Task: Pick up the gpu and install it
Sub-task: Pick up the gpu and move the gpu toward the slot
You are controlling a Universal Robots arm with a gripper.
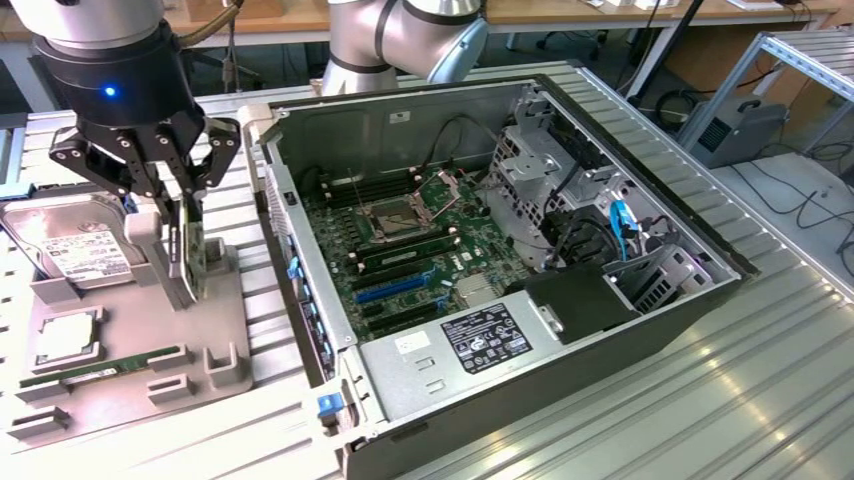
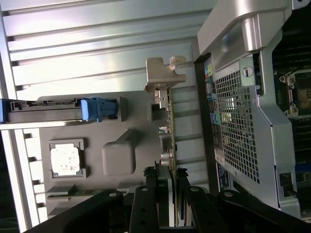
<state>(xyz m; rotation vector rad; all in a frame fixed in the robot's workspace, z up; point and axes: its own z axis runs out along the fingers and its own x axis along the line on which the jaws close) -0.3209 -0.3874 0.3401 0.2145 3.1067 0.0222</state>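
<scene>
– On the exterior view's left, over the grey tray [image 1: 230, 335], what is the gripper [image 1: 179, 203] doing?
– It hangs straight down with its fingers [image 1: 179, 203] on either side of the gpu [image 1: 202, 262], pinching the card by its two flat faces.
– How is the gpu standing?
– Upright on its long edge, at the tray's side nearest the case [image 1: 380, 125]. I cannot tell whether its lower edge is still seated in the tray or just clear of it.
– And from the wrist?
– The gpu [image 2: 170, 128] shows edge-on, running away from the gripper [image 2: 168, 178], with the silver bracket [image 2: 163, 75] at its far end. A black finger [image 2: 154, 187] sits tight against each face.
– What else is on the tray?
– A hard drive [image 1: 74, 250] with a white label, a CPU [image 1: 67, 340] in its pocket and a green memory stick [image 1: 114, 365].
– The case?
– Lying open just beside the tray, motherboard [image 1: 400, 262] facing up, with no card standing in its slots
</scene>
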